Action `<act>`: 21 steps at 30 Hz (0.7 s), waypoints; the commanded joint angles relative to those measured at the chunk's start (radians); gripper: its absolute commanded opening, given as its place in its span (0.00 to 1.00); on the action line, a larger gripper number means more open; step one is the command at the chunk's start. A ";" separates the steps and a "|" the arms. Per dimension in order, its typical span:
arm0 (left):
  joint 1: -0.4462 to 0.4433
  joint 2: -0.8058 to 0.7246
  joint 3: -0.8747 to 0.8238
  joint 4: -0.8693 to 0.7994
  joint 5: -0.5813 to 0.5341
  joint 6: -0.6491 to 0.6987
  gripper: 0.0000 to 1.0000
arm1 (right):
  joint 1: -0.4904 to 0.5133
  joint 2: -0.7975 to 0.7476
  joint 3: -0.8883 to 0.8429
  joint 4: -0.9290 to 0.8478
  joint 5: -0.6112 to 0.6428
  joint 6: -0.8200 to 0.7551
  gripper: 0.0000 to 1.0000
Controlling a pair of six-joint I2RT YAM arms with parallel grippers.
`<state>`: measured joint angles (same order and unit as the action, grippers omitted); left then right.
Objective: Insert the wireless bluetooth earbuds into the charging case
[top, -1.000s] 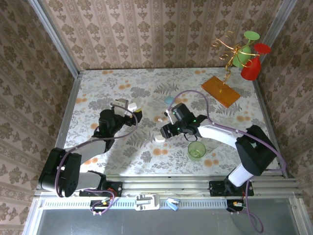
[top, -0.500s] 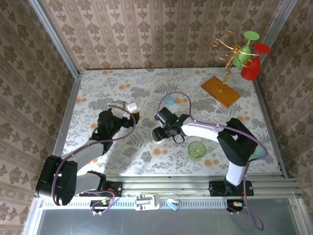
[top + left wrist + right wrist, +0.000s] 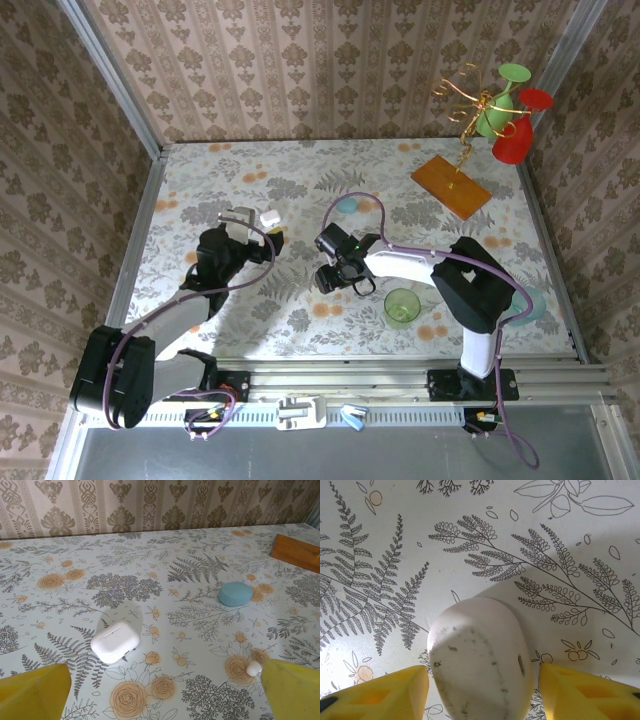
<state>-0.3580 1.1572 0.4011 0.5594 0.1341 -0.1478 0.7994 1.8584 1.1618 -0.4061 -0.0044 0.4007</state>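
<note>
Left gripper [image 3: 160, 695] gapes wide and empty at the bottom edge. One white earbud [image 3: 254, 668] lies lower right beside its finger, with one white boxy case [image 3: 115, 641] left of centre and one blue case [image 3: 235, 593] upper right. Right gripper [image 3: 482, 690] stands open astride one white pebble case [image 3: 477, 655].

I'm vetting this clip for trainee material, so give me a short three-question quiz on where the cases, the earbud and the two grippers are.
1. True or false: the left gripper is holding the boxy white case.
2. What sits between the right gripper's fingers? A: a green cup. B: a white pebble-shaped case. C: a wooden board.
3. Which small thing lies close to one of the left gripper's fingers?
Key: 1 false, its jaws are open and the case lies apart from them. 2 B. 3 a white earbud.
</note>
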 commanded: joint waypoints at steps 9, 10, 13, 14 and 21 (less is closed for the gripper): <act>0.008 -0.010 -0.008 -0.003 0.024 0.002 0.98 | 0.004 0.016 0.052 -0.062 0.042 -0.016 0.60; 0.008 -0.012 -0.008 -0.002 0.025 0.002 0.98 | 0.004 0.019 0.057 -0.066 0.046 -0.019 0.61; 0.008 -0.020 -0.011 -0.010 0.024 0.004 0.98 | 0.000 0.010 0.058 -0.056 0.041 -0.020 0.66; 0.009 -0.022 -0.012 -0.013 0.022 0.003 0.99 | -0.003 0.007 0.065 -0.060 0.041 -0.014 0.68; 0.008 -0.030 -0.014 -0.025 0.015 0.005 0.99 | -0.025 0.073 0.183 -0.204 0.096 0.133 0.68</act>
<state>-0.3580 1.1530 0.3969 0.5533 0.1452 -0.1482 0.7837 1.8904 1.2907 -0.5095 0.0360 0.4484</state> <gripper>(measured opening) 0.985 0.683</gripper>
